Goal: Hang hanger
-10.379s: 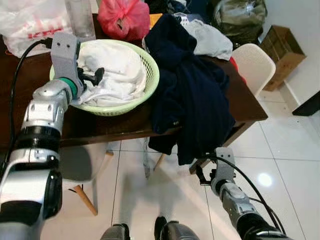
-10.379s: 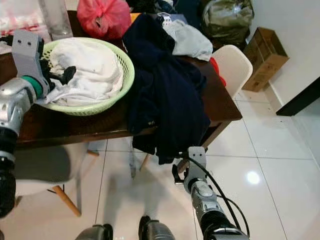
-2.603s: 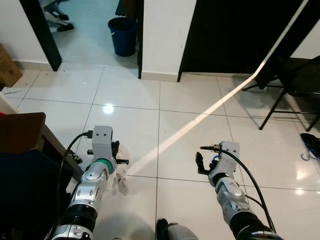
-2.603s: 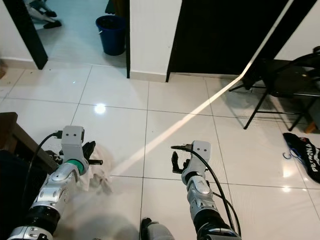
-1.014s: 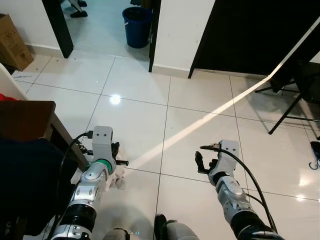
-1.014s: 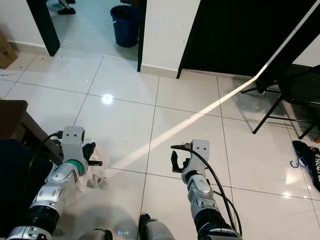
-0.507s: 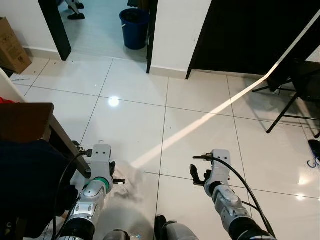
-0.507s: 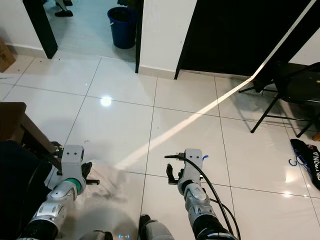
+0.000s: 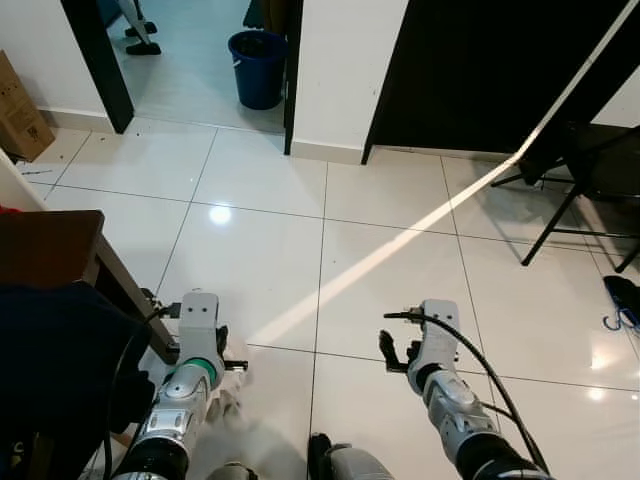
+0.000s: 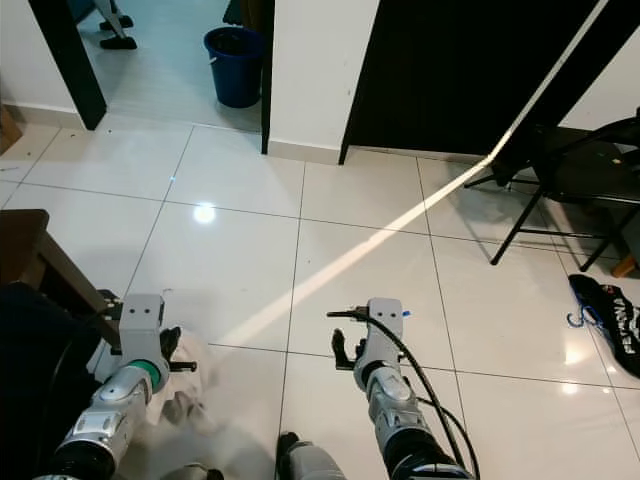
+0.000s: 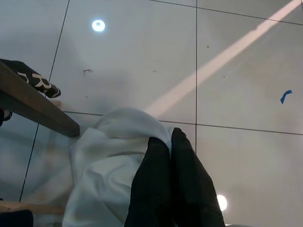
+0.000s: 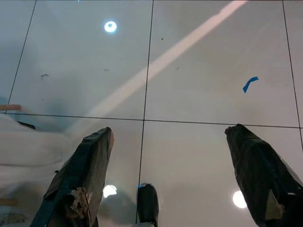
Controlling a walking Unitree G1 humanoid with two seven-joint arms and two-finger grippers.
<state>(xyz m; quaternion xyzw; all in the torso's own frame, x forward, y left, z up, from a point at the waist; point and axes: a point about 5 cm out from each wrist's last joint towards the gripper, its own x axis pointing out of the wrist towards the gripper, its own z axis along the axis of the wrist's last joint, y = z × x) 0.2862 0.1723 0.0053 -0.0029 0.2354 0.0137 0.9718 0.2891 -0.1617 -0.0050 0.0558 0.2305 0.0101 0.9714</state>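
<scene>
Two hands low | left hand grips white cloth | right hand wide | blue bucket ahead

Head cameras look steeply down at the tiled floor; both wrist cameras face it closer, sharing its sunlit stripe.

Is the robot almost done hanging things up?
Not yet. Done: the left hand has picked up a white cloth and grips it tight. In hand: it carries the cloth over the tiled floor. The right hand is open. Left: I see a blue hanger at the right but no rail, so the hanging itself remains.
</scene>
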